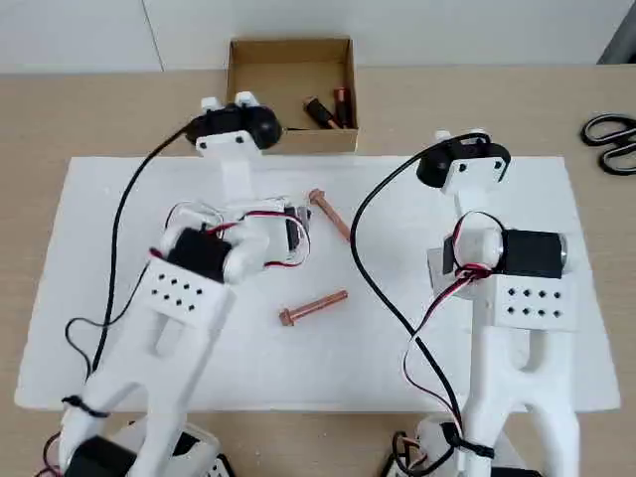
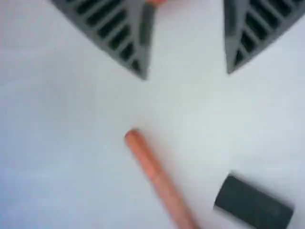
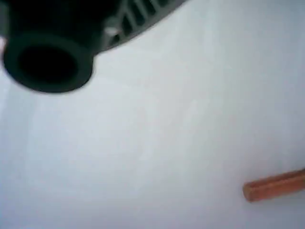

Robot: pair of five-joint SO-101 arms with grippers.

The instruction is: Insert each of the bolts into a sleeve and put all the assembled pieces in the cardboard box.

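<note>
**Roughly halfway: two pieces boxed, two bolts bare**

We count two assembled-looking pieces (image 1: 328, 107) inside the cardboard box (image 1: 238, 94), which sits at the far side of the worktop (image 1: 60, 109). Two bolts lie on the white sheet (image 1: 99, 298), apart from each other. The far bolt (image 1: 330, 215) is nearer the box and the near bolt (image 1: 313, 306) lies between the two arms. Neither has a sleeve on it.

On the left arm (image 1: 189, 288), the left jaws are spread wide and hold nothing. They hang over the sheet close to one bolt, and we can't tell which one. A loose sleeve (image 2: 252, 202) lies near that bolt, not touching it.

On the right arm (image 1: 517, 288), the right jaws look clamped on the held sleeve (image 3: 47, 62), its open bore facing the wrist camera. A bolt end shows on the sheet well apart from it.

Our read is that two insertions and two drops into the box are left. The likely next step is for the left jaws to pick up a bolt and feed it into the held sleeve. After that, the loose sleeve goes on the last bolt.
</note>
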